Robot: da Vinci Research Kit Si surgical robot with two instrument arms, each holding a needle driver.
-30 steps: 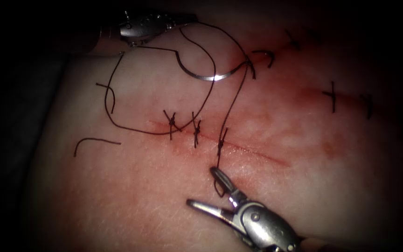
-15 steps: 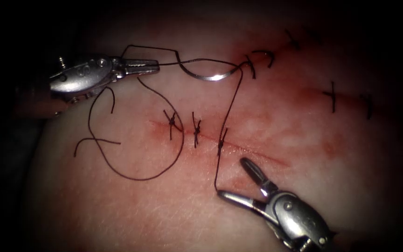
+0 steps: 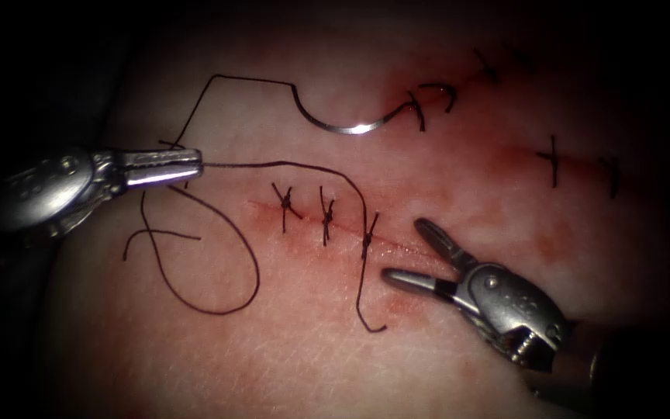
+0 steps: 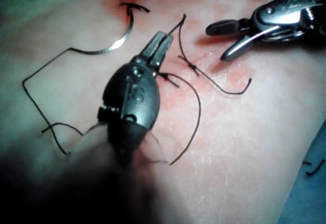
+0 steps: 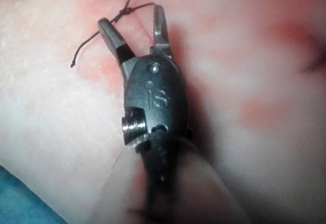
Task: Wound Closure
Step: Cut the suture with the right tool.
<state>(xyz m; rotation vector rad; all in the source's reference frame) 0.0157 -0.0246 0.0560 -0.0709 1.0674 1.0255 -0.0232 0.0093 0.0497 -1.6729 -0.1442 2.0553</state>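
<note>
The curved needle (image 3: 347, 126) lies flat on the tissue (image 3: 288, 357) above the cut (image 3: 428, 254); neither tool holds it. My left tool (image 3: 194, 163), on the left, is shut on the thread (image 3: 288, 164). That strand arcs right and down to the third stitch's knot (image 3: 367, 233). A short thread tail (image 3: 366, 314) hangs free below the knot. Just right of the knot, my right tool (image 3: 403, 251) stands open over the cut and holds nothing. The left wrist view has the left tool (image 4: 162, 39) shut on thread, with the needle (image 4: 109, 46) beside it. In the right wrist view the right tool (image 5: 132, 19) is open by the knot (image 5: 125, 11).
Two earlier stitches (image 3: 284, 203) cross the cut left of the third one. Further stitches (image 3: 552, 159) mark other cuts at the upper right. A slack thread loop (image 3: 234, 299) and cut thread ends (image 3: 160, 233) lie on the left. Red fluid (image 3: 397, 299) stains the tissue around the cut.
My left tool swung from the top down to the left, drawing the thread down toward the third stitch. The right tool moved up and right, and the short tail now lies free.
</note>
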